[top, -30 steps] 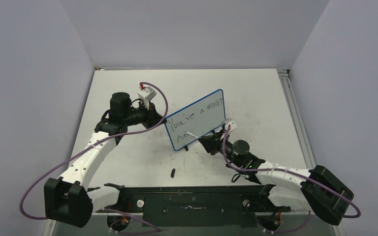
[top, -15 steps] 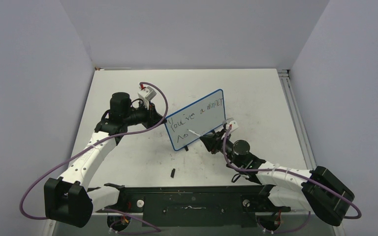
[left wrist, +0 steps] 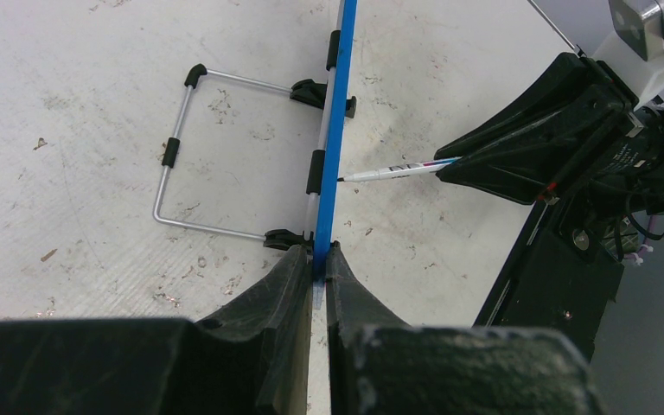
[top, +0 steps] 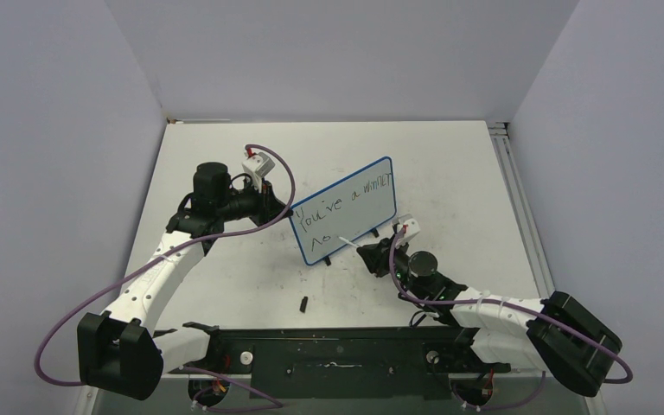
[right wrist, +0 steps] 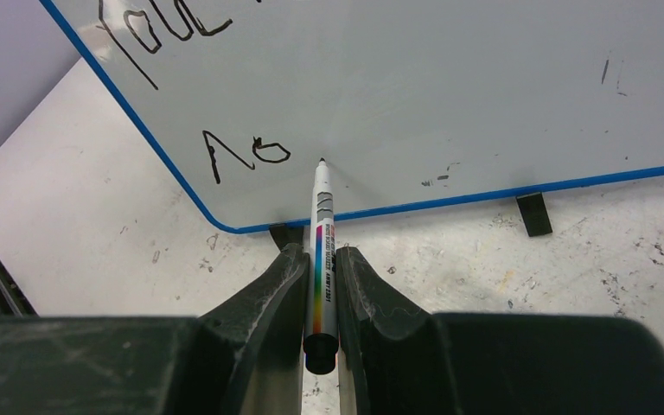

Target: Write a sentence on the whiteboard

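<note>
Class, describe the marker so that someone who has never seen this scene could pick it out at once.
Find the blue-framed whiteboard standing mid-table. At its lower edge the right gripper is shut on the marker: the only slim white barrel with a rainbow stripe, tip by the written Ao.

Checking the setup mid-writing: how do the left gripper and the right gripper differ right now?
The left gripper is clamped on the whiteboard's blue edge; the right gripper is clamped on a marker. The left gripper meets the board edge-on; the right gripper faces its written side, marker tip at the surface. Both are shut and black.
</note>
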Robot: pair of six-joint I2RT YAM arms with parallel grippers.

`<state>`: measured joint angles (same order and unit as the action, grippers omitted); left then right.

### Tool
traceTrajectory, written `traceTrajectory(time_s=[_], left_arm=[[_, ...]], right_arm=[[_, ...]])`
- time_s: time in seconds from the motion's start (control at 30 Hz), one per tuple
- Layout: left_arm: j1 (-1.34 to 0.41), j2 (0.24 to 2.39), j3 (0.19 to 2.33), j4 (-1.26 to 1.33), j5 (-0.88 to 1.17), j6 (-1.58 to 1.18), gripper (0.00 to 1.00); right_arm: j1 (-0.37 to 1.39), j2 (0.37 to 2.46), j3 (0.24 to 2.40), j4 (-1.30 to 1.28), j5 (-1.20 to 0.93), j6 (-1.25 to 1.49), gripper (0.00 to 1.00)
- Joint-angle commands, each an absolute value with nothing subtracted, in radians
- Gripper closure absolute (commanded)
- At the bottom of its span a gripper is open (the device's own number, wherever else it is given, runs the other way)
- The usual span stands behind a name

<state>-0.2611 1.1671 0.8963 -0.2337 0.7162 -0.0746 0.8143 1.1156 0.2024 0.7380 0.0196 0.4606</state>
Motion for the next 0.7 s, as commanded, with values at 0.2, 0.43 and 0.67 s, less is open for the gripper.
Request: traceTrajectory(time_s=[0.2,0.43,0.67], left_arm=[[-0.267,1.152,0.897,-0.232,0.736,-0.091,1.00],[-0.267,1.153,0.899,-0.233,0.736,-0.091,1.00],[-0.267,1.154,0.898,-0.233,0.735,-0.091,1.00]], right_arm=[[0.822,1.097,0.227,0.777,0.012,0.471,0.95],[0.822,1.076,0.244,0.796,0.008,0.473,0.95],[0.822,1.124,0.266,0.848,-0.033,0.472,0.95]])
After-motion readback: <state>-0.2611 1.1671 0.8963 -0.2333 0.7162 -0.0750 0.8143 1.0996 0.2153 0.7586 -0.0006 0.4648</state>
